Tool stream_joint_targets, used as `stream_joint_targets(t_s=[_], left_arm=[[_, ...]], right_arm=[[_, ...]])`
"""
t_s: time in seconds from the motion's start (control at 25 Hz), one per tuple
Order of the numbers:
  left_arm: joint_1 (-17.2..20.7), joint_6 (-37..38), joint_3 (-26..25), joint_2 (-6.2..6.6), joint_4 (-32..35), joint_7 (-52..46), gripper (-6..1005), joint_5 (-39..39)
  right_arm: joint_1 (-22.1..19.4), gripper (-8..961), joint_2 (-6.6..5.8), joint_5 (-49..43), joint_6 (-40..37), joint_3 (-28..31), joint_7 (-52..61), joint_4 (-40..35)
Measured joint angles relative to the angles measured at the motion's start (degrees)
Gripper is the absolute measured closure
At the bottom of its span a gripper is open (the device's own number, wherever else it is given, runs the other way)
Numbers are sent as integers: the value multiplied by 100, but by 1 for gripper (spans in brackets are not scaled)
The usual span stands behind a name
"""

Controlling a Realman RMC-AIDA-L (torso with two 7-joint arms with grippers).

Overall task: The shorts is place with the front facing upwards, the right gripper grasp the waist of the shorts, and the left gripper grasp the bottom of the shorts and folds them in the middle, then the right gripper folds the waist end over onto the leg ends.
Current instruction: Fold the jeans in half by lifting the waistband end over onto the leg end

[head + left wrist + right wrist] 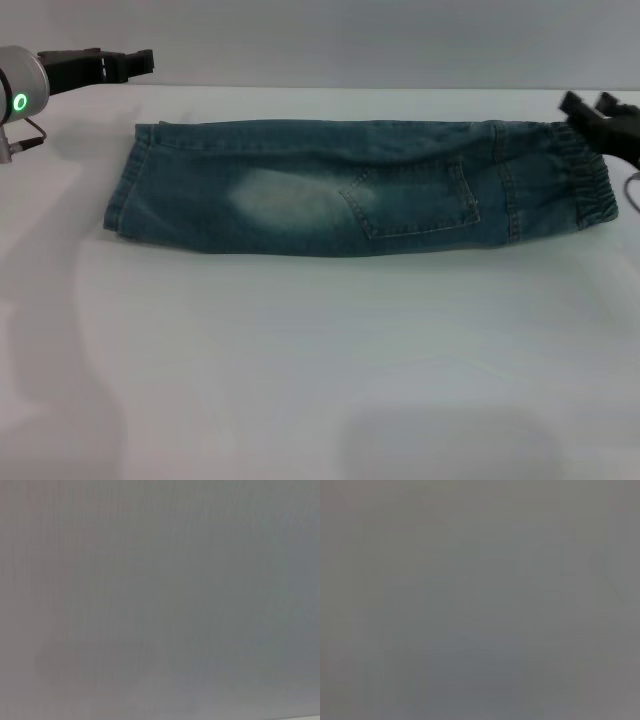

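Observation:
The shorts (360, 190) lie on the white table (320, 360), folded lengthwise into one long band with a pocket and a pale faded patch facing up. The gathered elastic waist (592, 185) is at the right end. The leg ends (125, 195) are stacked at the left end. My left gripper (135, 62), with its silver wrist and green ring light, hovers beyond the far left corner of the shorts, apart from the fabric. My right gripper (590, 103) sits just behind the waist at the right edge, open and holding nothing. Both wrist views show only a blank grey surface.
The white table stretches wide in front of the shorts, and a pale wall rises behind its far edge. A grey cable (632, 185) hangs by the right arm at the picture's edge.

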Motion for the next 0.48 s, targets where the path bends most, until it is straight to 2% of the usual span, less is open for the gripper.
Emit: stream_joint_targets(t_s=[0.16,0.36,0.48], left_arm=[[5,8,46,0,-3,82,269,-101],[49,0,224,0,-12,85,157,-286],[63,-1,238,0,-24,88,157,-313]], right_arm=[[47,411,0,-2,-373,-351,8,123],[129,415,1,-9,-385,-498,-24,337],[101,417,6,2,-351,-499,-67,368]])
